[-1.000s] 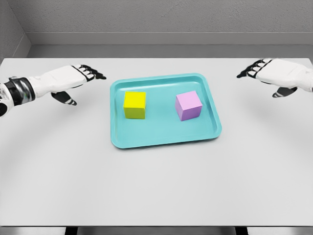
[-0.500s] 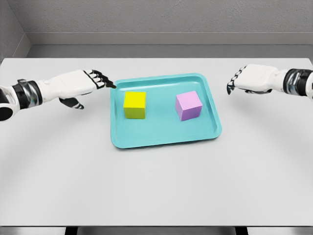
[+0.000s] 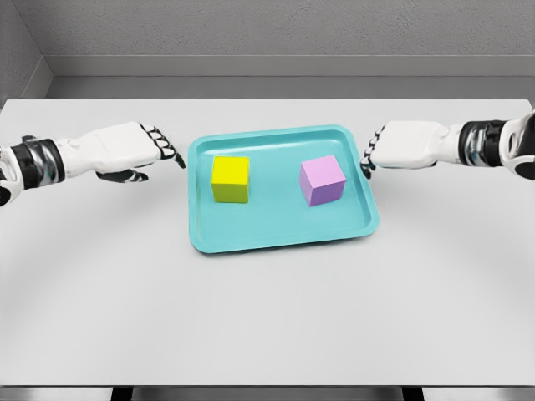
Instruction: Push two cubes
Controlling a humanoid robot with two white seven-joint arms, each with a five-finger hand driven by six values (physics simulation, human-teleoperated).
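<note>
A yellow cube (image 3: 231,179) and a lilac cube (image 3: 322,180) stand apart inside a teal tray (image 3: 276,230) at the table's middle. My left hand (image 3: 159,150) hovers just outside the tray's left rim, level with the yellow cube, its fingers (image 3: 167,147) bent downward and holding nothing. My right hand (image 3: 374,156) is at the tray's right rim, a short way right of the lilac cube, its fingers (image 3: 369,160) curled down and empty. Neither hand touches a cube.
The tray rests on a white table (image 3: 267,317) whose front edge runs along the bottom of the view. A grey wall (image 3: 276,33) closes off the far side behind the table.
The right hand has moved left from the table's right edge to the tray's right rim. The left hand came in toward the tray's left rim and its fingers have bent down. The cubes have not moved.
</note>
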